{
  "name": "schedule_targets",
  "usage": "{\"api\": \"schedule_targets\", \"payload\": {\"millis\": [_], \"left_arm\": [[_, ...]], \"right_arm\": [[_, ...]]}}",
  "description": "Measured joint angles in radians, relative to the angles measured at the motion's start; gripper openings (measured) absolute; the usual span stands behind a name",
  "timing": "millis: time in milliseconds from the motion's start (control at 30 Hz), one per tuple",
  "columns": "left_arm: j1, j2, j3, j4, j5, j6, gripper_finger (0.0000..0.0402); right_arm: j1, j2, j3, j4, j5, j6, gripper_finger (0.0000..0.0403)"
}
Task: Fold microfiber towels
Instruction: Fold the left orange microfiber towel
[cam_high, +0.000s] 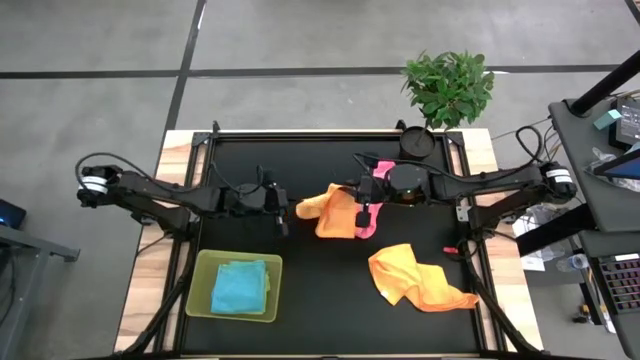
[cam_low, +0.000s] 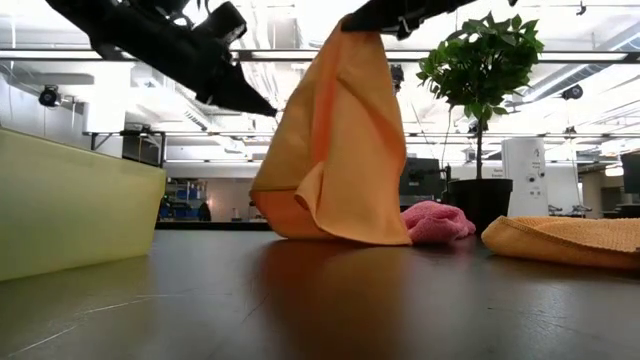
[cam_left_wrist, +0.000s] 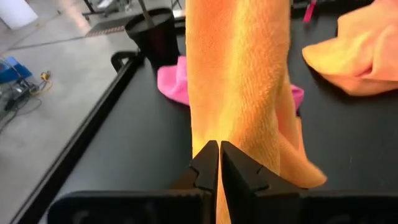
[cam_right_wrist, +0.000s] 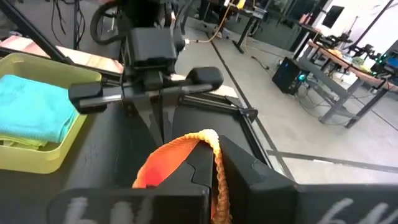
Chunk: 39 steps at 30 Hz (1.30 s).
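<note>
Orange towel (cam_low: 335, 150) hanging from right gripper (cam_right_wrist: 211, 165), pinched at its top edge, draped down to black table (cam_high: 320, 300) near the middle, lower hem resting on the surface. Right fingers pressed tight on the cloth, seen as an orange fold (cam_right_wrist: 180, 155) between them in the right wrist view. Left gripper (cam_left_wrist: 219, 163) just beside the hanging towel, raised off the table, fingers pressed together with nothing visibly caught between the tips; towel (cam_left_wrist: 239, 81) directly in front of them. From above, left gripper (cam_high: 282, 212) close to the towel's left edge (cam_high: 330, 210), right gripper (cam_high: 372, 200) over its right side.

Pink towel (cam_low: 435, 222) crumpled on the table behind the hanging one, partly hidden by it; also visible at (cam_left_wrist: 174, 81) and (cam_high: 368, 225). Second orange towel (cam_high: 415, 278) lying rumpled at the table's front right, well apart from both grippers; seen low at (cam_low: 565, 240).

Lime-green tray (cam_high: 200, 290) at front left, holding a folded blue towel (cam_high: 240, 285) on top of a lime-green one (cam_right_wrist: 25, 142). Potted plant (cam_high: 448, 85) at the table's far edge, right of centre.
</note>
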<state>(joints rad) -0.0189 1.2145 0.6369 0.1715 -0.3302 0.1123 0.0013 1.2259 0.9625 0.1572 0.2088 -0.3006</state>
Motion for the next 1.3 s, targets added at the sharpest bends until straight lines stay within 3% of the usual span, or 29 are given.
{"api": "schedule_targets", "payload": {"millis": [333, 500, 600, 800, 1067, 1300], "left_arm": [[0.0, -0.108, -0.002, 0.016, 0.0, 0.025, 0.0001], [0.0, -0.057, -0.003, 0.117, 0.0, -0.026, 0.0001], [0.0, -0.003, -0.001, 0.178, 0.003, -0.02, 0.0004], [0.0, 0.044, 0.009, 0.217, -0.004, -0.019, 0.0055], [0.0, 0.076, 0.011, 0.287, -0.156, -0.026, 0.0141], [0.006, 0.206, 0.011, 0.478, -0.19, -0.027, 0.0167]], "right_arm": [[-0.002, 0.034, 0.091, -0.097, 0.001, 0.058, 0.0009], [-0.002, 0.095, 0.097, -0.055, 0.005, 0.097, 0.0009], [-0.004, 0.139, 0.097, 0.001, 0.073, 0.129, 0.0009], [-0.016, 0.213, 0.097, 0.014, 0.181, 0.154, 0.0009], [-0.049, 0.266, 0.097, 0.011, 0.185, 0.221, 0.0009], [-0.055, 0.268, 0.097, 0.013, 0.185, 0.225, 0.0009]]}}
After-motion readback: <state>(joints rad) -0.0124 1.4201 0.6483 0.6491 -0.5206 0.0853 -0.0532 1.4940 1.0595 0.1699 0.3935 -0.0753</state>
